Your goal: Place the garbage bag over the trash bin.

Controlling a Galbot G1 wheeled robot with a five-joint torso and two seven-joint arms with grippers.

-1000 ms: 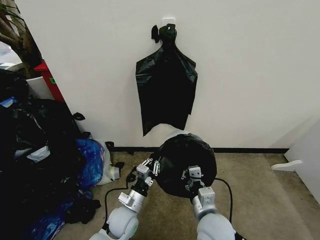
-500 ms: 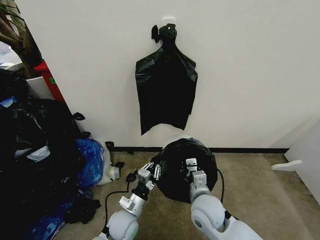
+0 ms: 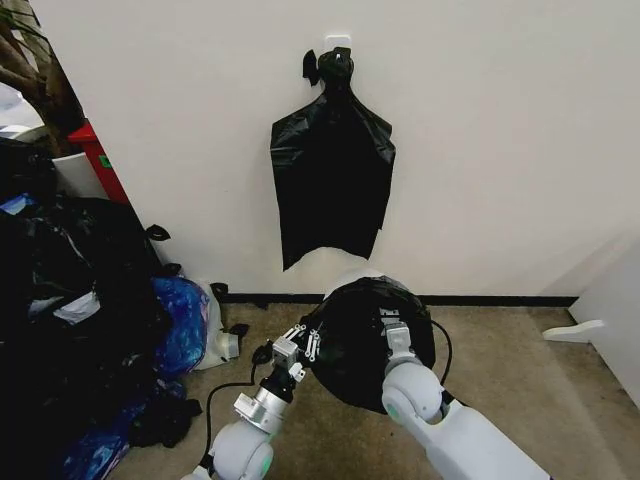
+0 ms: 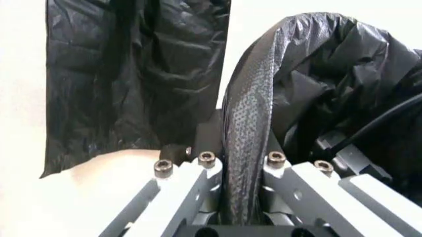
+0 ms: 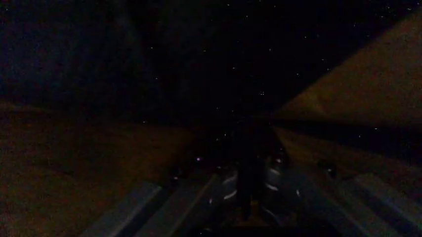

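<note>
**Both grippers at the bagged bin by the wall**

Left gripper (image 3: 303, 341) is at the near-left edge of the bin mouth, and the left wrist view shows its fingers (image 4: 197, 182) closed on a bunched fold of the garbage bag (image 4: 247, 128), the black film squeezed between them. Right gripper (image 3: 392, 322) sits lower in the bin mouth, its arm reaching in from the near right; the right wrist view is very dark, with what seems to be a thin strip of film between its fingers (image 5: 197, 197), so a grip there is likely but not certain.

Black plastic is spread over the opening of the trash bin (image 3: 352, 277), of which a cream-white sliver of rim shows at the far side. The covered bin stands on the beige carpet (image 3: 520, 380), just before the white wall (image 3: 500, 150).

Beside the left arm, a black cable (image 3: 228, 392) loops from the gripper back to the arm. Farther left is a heap of stuffed black bags (image 3: 70, 300) with a blue bag (image 3: 180, 320) against it. On the wall above the bin, flat black bags (image 3: 333, 180) hang bunched from a hook (image 3: 338, 45), their lower edge just above the bin's far rim.
</note>
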